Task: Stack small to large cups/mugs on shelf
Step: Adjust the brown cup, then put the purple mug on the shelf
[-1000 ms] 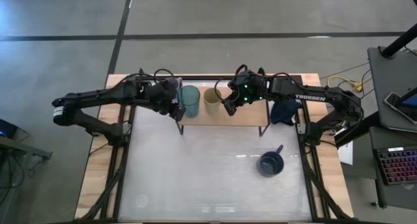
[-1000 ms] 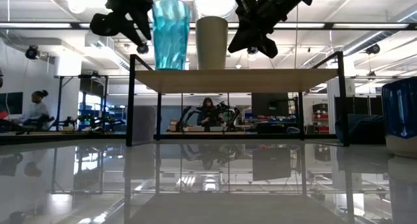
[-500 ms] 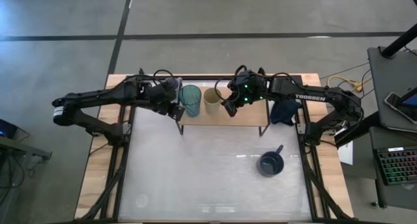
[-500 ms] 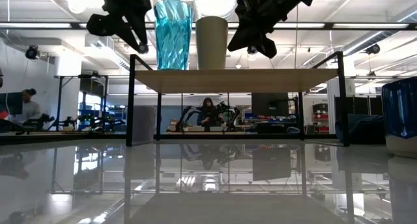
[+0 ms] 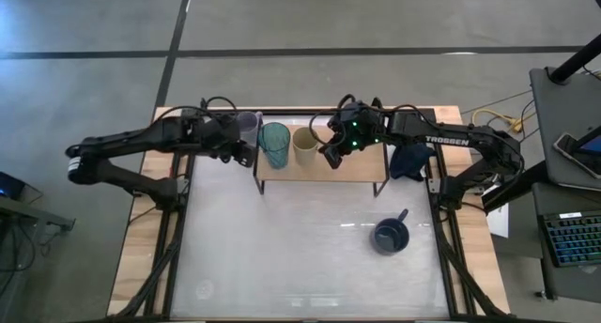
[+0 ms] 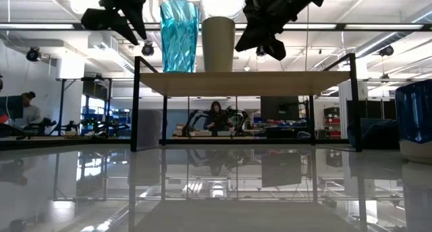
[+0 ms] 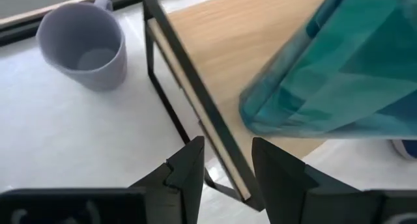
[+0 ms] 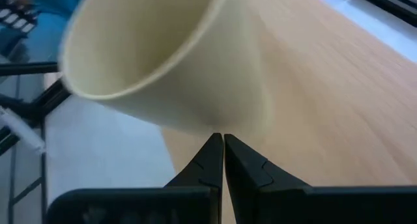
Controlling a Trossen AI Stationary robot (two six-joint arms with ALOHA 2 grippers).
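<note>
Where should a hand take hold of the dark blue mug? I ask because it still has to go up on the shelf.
The dark blue mug stands upright on the white table, mouth up, handle pointing towards the shelf. Probably best: come from above and pinch the rim on the side away from the handle, one finger inside. Nothing stands close around it.

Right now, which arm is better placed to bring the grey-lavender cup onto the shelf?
The left. Its gripper is open, beside the grey-lavender cup off the shelf's left end. The right gripper is shut, by the cream cup.
</note>
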